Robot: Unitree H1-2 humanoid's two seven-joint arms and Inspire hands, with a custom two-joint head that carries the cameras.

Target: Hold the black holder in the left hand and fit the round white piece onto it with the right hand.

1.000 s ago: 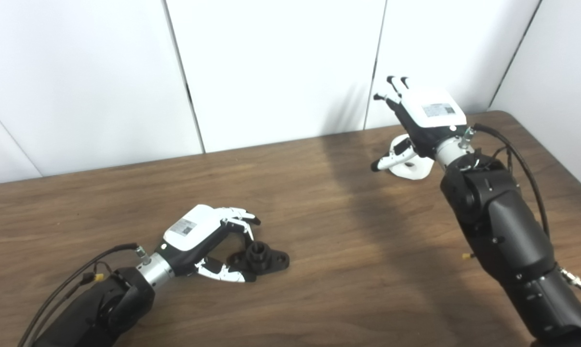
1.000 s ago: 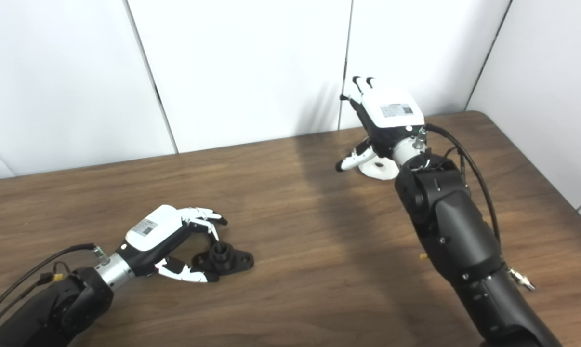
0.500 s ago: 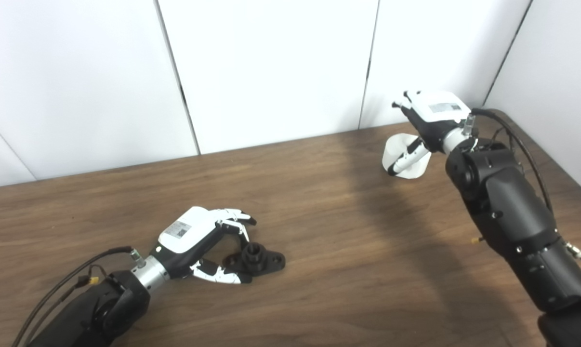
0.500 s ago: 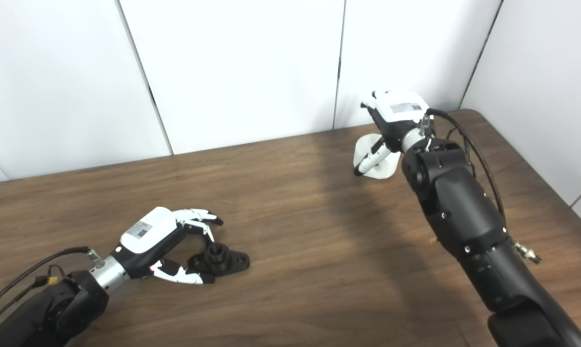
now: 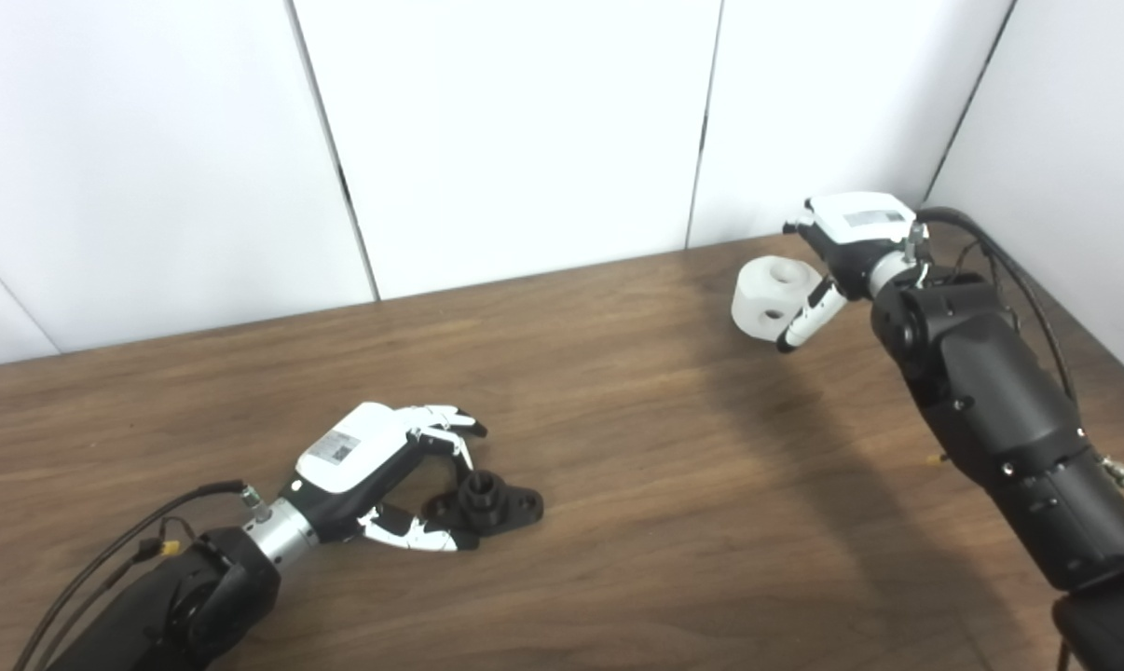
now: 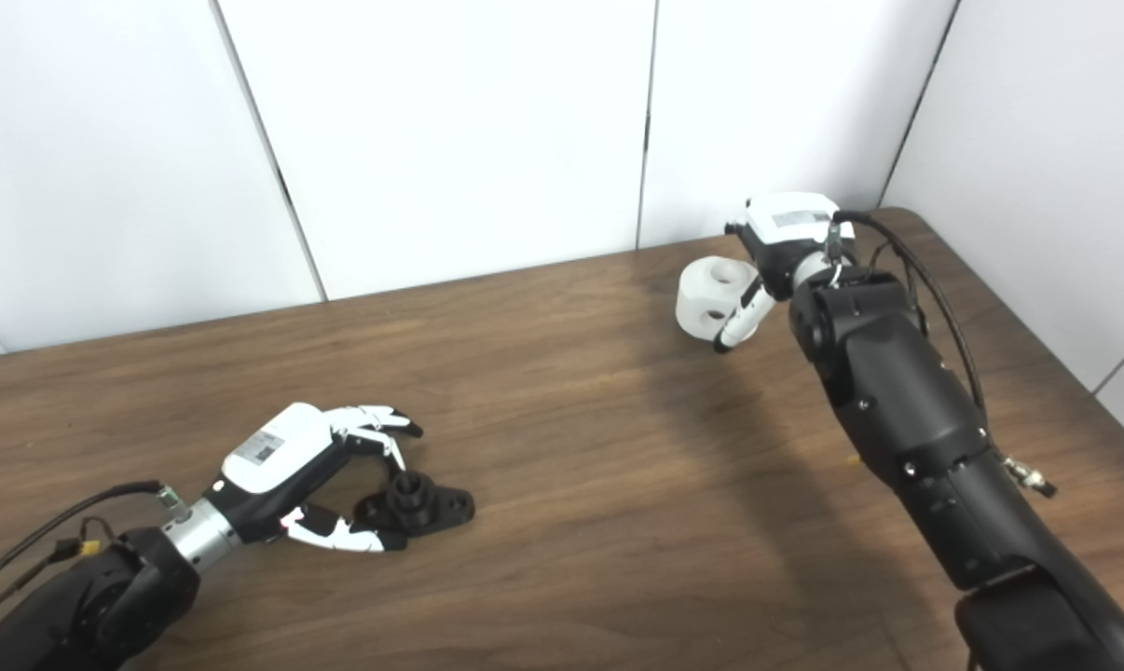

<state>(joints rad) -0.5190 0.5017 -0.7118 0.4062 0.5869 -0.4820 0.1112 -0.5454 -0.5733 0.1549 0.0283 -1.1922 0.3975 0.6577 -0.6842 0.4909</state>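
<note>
The black holder [image 5: 489, 499] lies flat on the wooden table [image 5: 637, 522], a short round post standing up from its middle. My left hand [image 5: 376, 457] rests on the table just left of it, open. Its fingers arch over the holder's left end and the thumb lies along the near side. I cannot tell whether the thumb touches the holder. At the far right, my right hand [image 5: 846, 242] is open beside the round white piece [image 5: 765, 294]. The piece is a thick cylinder with a hole in its top, resting on the table.
White wall panels [image 5: 525, 130] close off the back, and another white panel stands along the right. The table's rounded far right corner [image 6: 907, 219] is just behind my right hand. Black cables run along both forearms.
My right hand has come down beside the white piece, still open; the piece has stayed on the table. The left hand and holder have kept their places; the camera has shifted slightly.
</note>
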